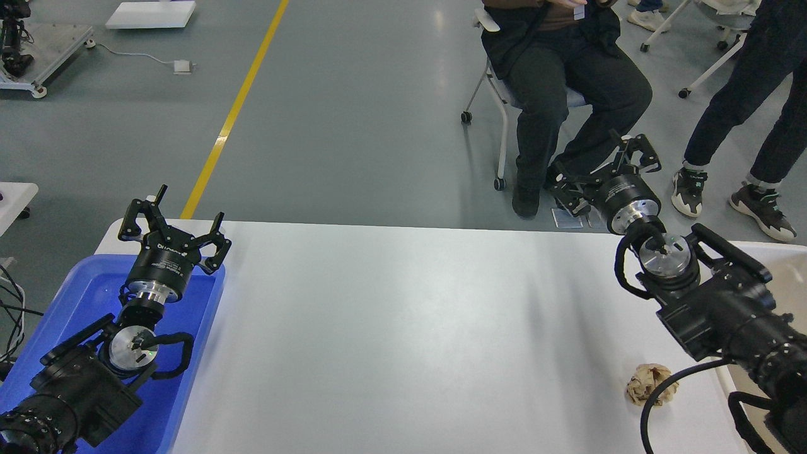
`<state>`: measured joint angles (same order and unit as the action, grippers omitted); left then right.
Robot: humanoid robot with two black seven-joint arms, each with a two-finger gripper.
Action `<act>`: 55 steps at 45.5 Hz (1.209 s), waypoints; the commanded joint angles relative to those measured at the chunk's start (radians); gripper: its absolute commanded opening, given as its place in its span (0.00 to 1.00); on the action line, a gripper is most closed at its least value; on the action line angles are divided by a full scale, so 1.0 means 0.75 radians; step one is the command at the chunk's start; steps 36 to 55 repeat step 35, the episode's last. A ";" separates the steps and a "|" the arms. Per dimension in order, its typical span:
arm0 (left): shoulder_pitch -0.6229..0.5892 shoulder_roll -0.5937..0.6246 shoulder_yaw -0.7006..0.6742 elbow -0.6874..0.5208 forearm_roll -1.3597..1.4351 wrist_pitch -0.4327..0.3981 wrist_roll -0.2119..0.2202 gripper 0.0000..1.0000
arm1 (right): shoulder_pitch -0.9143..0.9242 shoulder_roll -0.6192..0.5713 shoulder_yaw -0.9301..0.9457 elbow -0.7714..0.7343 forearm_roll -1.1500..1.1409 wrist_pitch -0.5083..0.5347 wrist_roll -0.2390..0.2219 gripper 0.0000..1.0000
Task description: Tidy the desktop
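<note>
Head view: the left gripper (173, 230) hangs over the far end of the blue tray (75, 296), fingers spread wide and empty, apparently parked there ready to drop things in. The right gripper (608, 167) sits raised beyond the far edge of the tabletop (391, 328), fingers also apart, holding nothing. The one loose item, a crumpled paper ball (649, 383), lies well nearer than the right fingers, beside the arm's cable and near the beige bin (734, 372). Between both sets of fingers the tabletop offers open room. Judgement: the right arm must draw back to reach the ball.
</note>
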<state>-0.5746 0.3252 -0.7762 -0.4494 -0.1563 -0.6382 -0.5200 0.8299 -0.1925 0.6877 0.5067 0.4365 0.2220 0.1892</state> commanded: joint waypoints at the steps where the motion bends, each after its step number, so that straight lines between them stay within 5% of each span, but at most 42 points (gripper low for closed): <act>1: -0.001 0.000 0.000 0.000 0.000 0.000 0.000 1.00 | -0.112 0.079 0.034 -0.003 0.011 0.093 0.009 1.00; 55: -0.001 0.000 0.000 0.000 0.000 0.000 0.000 1.00 | -0.194 0.083 0.016 -0.005 -0.081 0.105 0.012 1.00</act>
